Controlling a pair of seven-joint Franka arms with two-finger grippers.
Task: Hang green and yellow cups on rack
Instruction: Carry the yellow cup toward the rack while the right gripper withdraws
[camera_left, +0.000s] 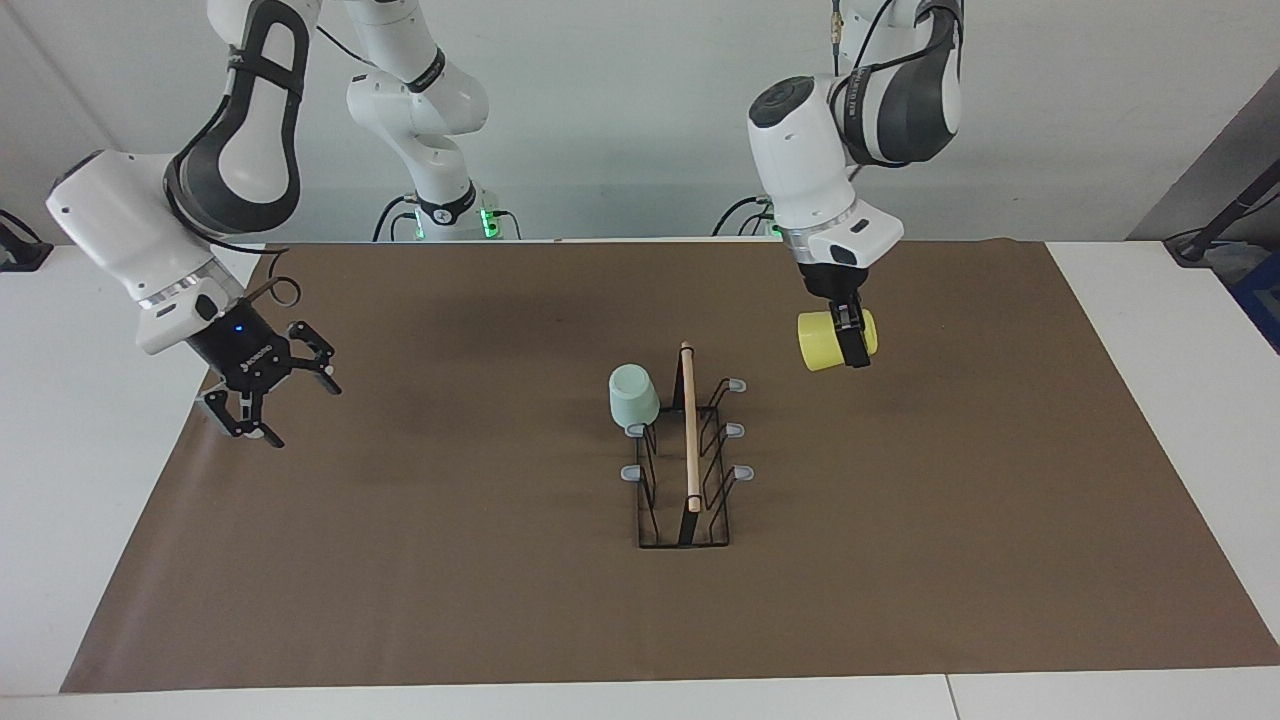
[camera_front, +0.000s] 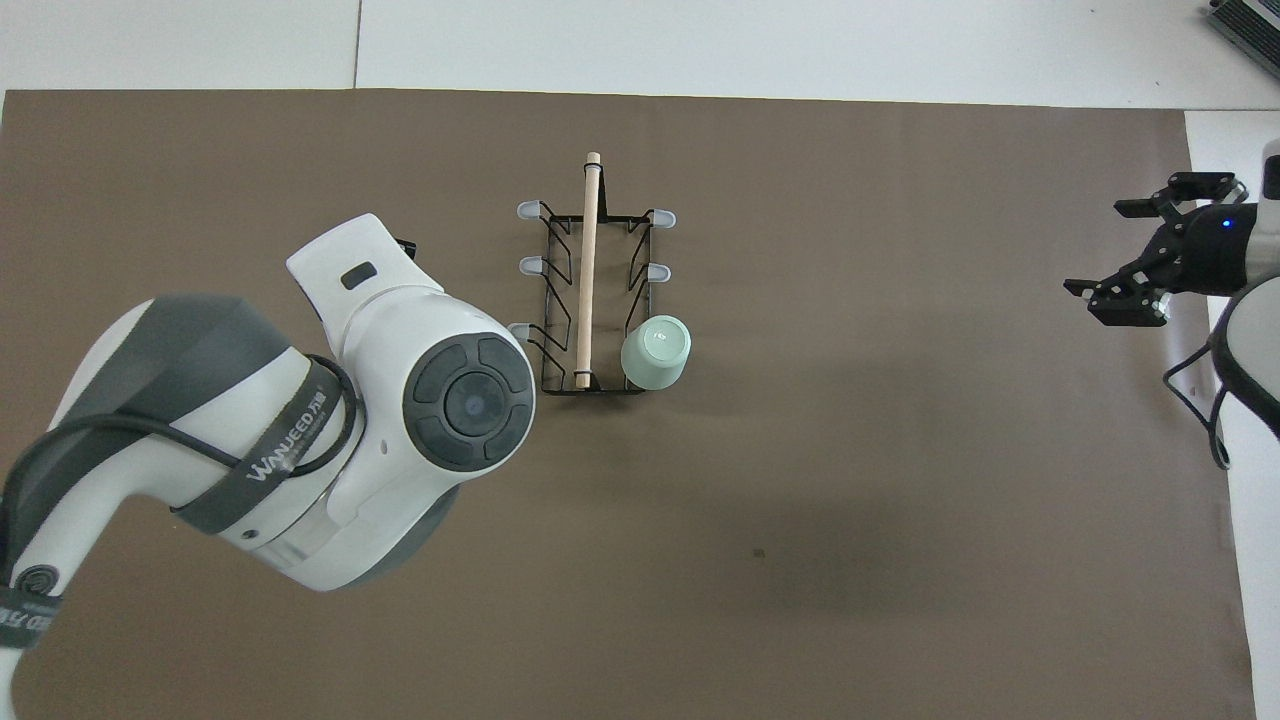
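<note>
The black wire rack (camera_left: 689, 440) with its wooden bar stands mid-mat, also in the overhead view (camera_front: 587, 280). The mint green cup (camera_left: 633, 397) sits upside down on the rack's prong nearest the robots, on the right arm's side (camera_front: 655, 352). My left gripper (camera_left: 853, 350) is shut on the yellow cup (camera_left: 822, 342), held on its side in the air over the mat, beside the rack toward the left arm's end. In the overhead view my left arm hides that cup and gripper. My right gripper (camera_left: 265, 395) waits open and empty over the mat's edge at the right arm's end (camera_front: 1135, 255).
A brown mat (camera_left: 450, 600) covers most of the white table (camera_left: 60, 450). The rack's other grey-tipped prongs (camera_left: 737, 430) are bare. A thin cable loop (camera_left: 283, 290) hangs by the right wrist.
</note>
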